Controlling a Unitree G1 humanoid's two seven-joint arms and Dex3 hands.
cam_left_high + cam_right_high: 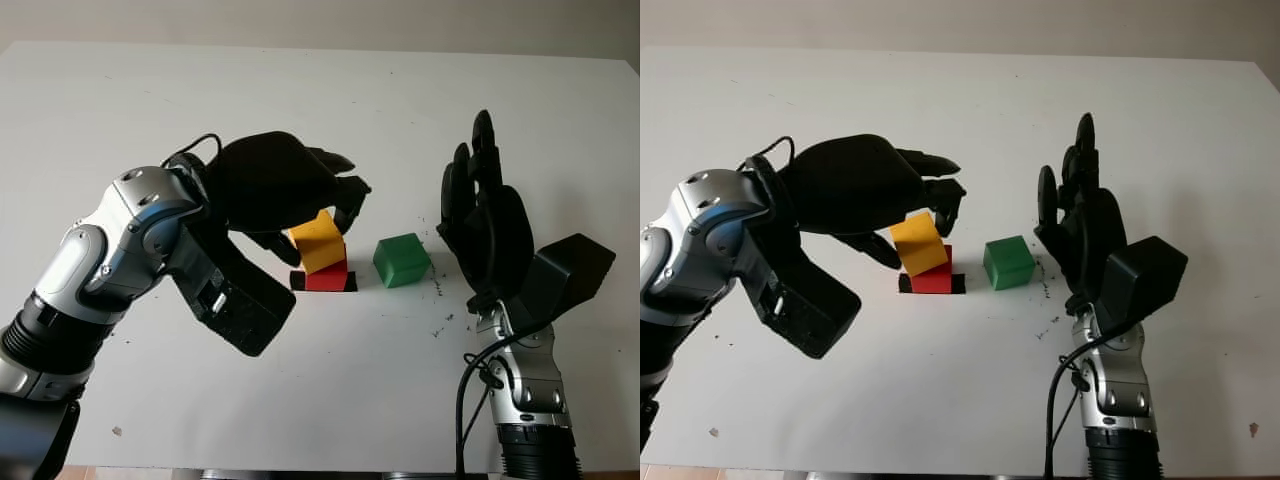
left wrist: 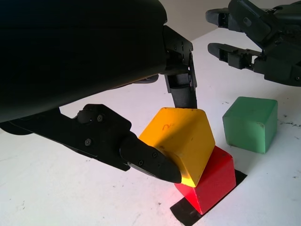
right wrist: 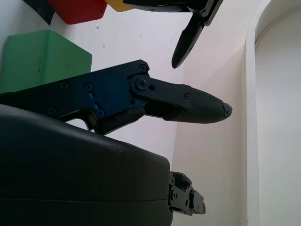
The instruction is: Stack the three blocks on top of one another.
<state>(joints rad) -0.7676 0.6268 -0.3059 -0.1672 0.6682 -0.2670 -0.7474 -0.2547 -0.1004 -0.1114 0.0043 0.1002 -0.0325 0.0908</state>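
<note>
Left hand [image 1: 322, 215]: fingers grip yellow block [image 1: 318, 241], tilted on red block [image 1: 327, 277]. Green block [image 1: 402, 260]: just beside open right hand [image 1: 487, 215], clear table [image 1: 300, 90] beyond.

- A white table [image 1: 330, 90] takes up nearly all of the head camera's view, its far edge running across the top.
- Behind that far edge runs a narrow band of pale grey-beige wall [image 1: 400, 22].
- The tabletop carries small dark specks and scuff marks [image 1: 440, 325] towards the right of centre.
- Lighting is even, with soft shadows on the surface.
- A brownish strip of floor [image 1: 120, 472] shows below the table's near edge.
</note>
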